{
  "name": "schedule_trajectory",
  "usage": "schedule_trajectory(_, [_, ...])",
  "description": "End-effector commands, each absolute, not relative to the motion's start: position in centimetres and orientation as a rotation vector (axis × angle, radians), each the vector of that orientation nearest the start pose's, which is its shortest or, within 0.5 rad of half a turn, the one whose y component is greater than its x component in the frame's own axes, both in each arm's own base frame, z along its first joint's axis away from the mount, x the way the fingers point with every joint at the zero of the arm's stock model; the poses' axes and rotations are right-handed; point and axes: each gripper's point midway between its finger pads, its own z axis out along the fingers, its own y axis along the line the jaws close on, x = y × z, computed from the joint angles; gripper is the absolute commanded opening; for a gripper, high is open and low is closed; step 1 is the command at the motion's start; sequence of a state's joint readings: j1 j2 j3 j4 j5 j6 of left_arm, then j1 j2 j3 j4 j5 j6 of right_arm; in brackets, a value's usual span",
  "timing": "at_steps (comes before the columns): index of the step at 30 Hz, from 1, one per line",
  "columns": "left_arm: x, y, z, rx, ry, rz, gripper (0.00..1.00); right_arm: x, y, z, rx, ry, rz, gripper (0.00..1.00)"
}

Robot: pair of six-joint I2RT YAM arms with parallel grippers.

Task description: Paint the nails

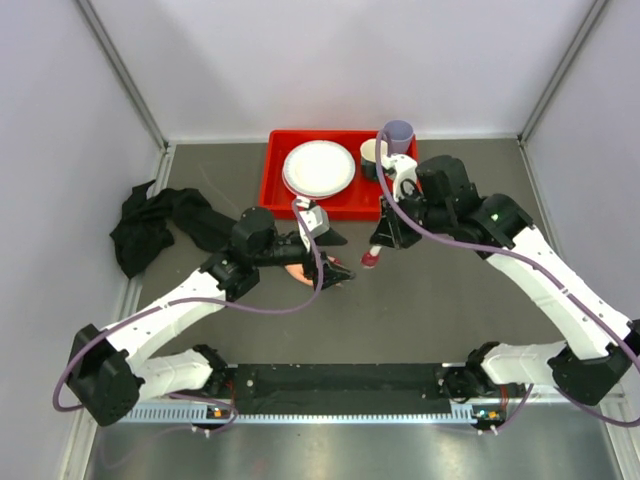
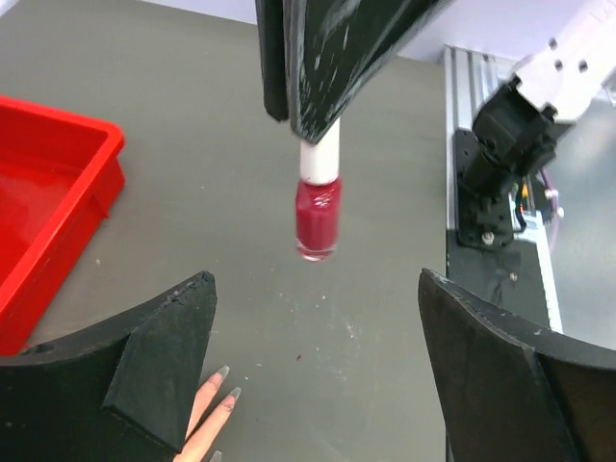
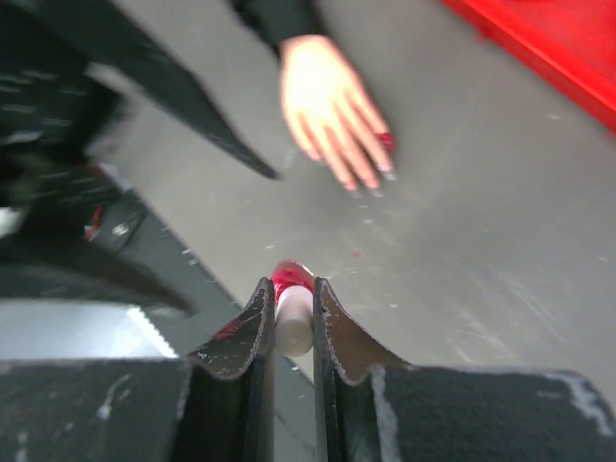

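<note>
We see the worktop (image 1: 450, 300) with the mannequin hand (image 3: 332, 106) lying at the centre of the top view. The left end effector (image 2: 316, 281) hangs over it, wide open and holding nothing. The right end effector (image 3: 292, 289) is closed on the white cap of the polish bottle (image 2: 318, 217), which is lifted off the worktop and not opened. One of the nails (image 3: 387, 141) looks red and the others look pale, so we judge that most of the painting is left.

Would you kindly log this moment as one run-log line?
right gripper: shut on polish bottle cap | left gripper: open over mannequin hand | nails: one red
</note>
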State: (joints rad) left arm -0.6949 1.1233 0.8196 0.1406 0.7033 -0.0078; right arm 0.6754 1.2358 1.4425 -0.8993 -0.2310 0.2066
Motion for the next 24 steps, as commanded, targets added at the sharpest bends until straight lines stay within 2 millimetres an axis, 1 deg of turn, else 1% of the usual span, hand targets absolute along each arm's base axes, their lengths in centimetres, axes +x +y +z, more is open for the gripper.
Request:
schedule_trajectory(1, [18.1, -31.8, 27.1, 1.226, 1.245, -1.134, 0.87, 19.2, 25.7, 31.9, -0.742, 2.167, 0.852, 0.0])
schedule_trajectory(3, [17.5, -31.8, 26.7, 1.245, 1.234, -1.157, 0.82, 18.7, 25.8, 32.1, -0.748, 2.155, 0.868, 0.0])
schedule_trajectory(4, [17.4, -31.8, 26.8, 1.248, 1.221, -1.167, 0.81, 18.2, 26.1, 32.3, -0.756, 2.151, 0.904, 0.0])
schedule_trajectory(6, [16.9, -31.9, 26.6, 1.261, 1.216, -1.192, 0.78, 18.0, 26.5, 32.7, -0.755, 2.124, 0.939, 0.0])
schedule_trajectory(9, [16.3, -32.1, 27.1, 1.273, 1.191, -1.238, 0.74, 17.6, 26.8, 33.1, -0.754, 2.102, 0.956, 0.0])
schedule_trajectory(11, [16.0, -32.2, 27.2, 1.272, 1.187, -1.262, 0.73, 17.6, 27.0, 33.4, -0.751, 2.091, 0.965, 0.0])
schedule_trajectory(15, [16.0, -32.4, 27.2, 1.274, 1.202, -1.278, 0.69, 17.6, 27.4, 33.7, -0.741, 2.075, 0.968, 0.0])
schedule_trajectory(16, [16.1, -32.4, 27.1, 1.272, 1.204, -1.271, 0.66, 17.7, 27.4, 33.8, -0.732, 2.072, 0.963, 0.0])
schedule_trajectory(18, [16.3, -32.4, 27.2, 1.265, 1.211, -1.255, 0.64, 17.8, 27.5, 33.8, -0.727, 2.068, 0.959, 0.0])
schedule_trajectory(24, [16.8, -32.5, 27.4, 1.248, 1.224, -1.247, 0.62, 18.1, 27.7, 33.8, -0.707, 2.061, 0.944, 0.0])
